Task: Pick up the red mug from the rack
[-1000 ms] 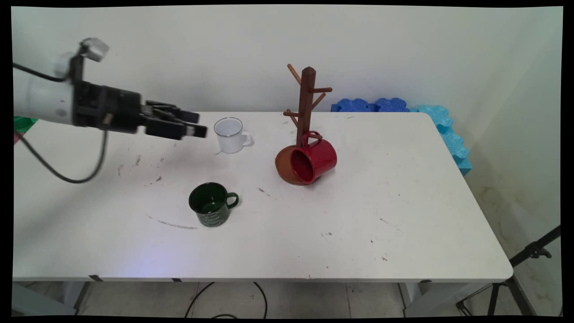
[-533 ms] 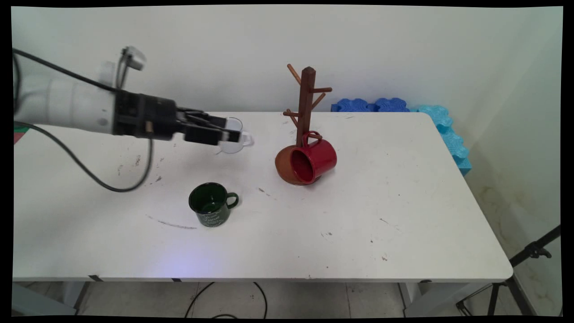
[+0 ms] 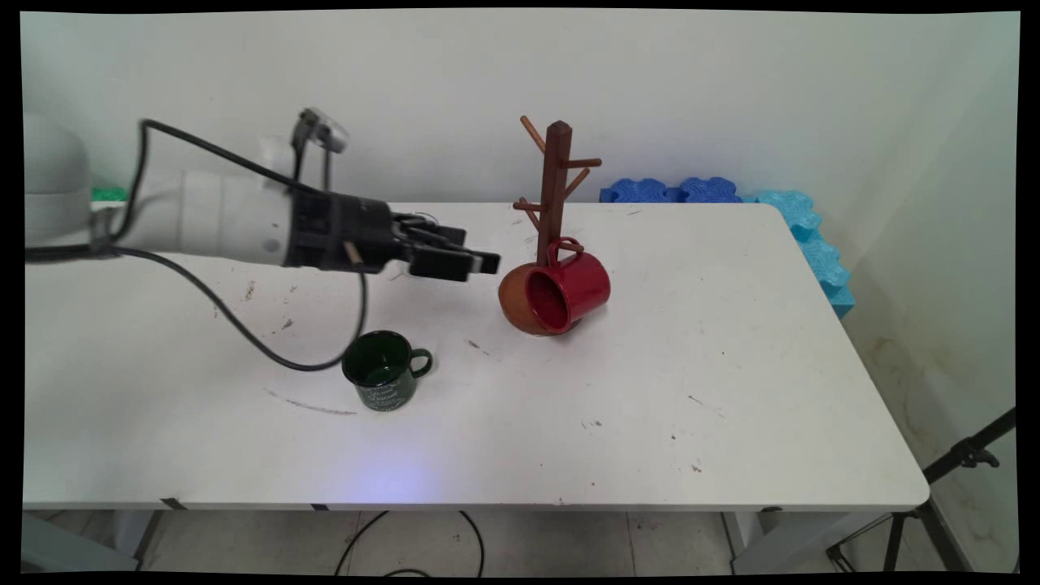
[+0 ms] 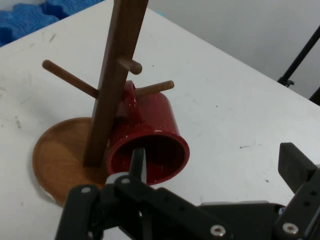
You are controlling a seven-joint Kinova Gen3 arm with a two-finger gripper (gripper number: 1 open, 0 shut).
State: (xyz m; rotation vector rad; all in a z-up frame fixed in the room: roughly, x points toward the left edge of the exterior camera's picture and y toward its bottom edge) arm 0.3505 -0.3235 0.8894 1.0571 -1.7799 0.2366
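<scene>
The white worktop (image 3: 731, 366) is carrying a wooden mug tree (image 3: 554, 187), and its right half is lying bare up to the edge. A red mug (image 3: 569, 288) is hanging by its handle on a low peg, its mouth facing the pincer (image 3: 475, 262). The pincer's fingers are standing apart, holding nothing, just left of the mug. A green mug (image 3: 382, 370) is sitting nearer the front. Behind the arm a white mug is almost fully hidden.
</scene>
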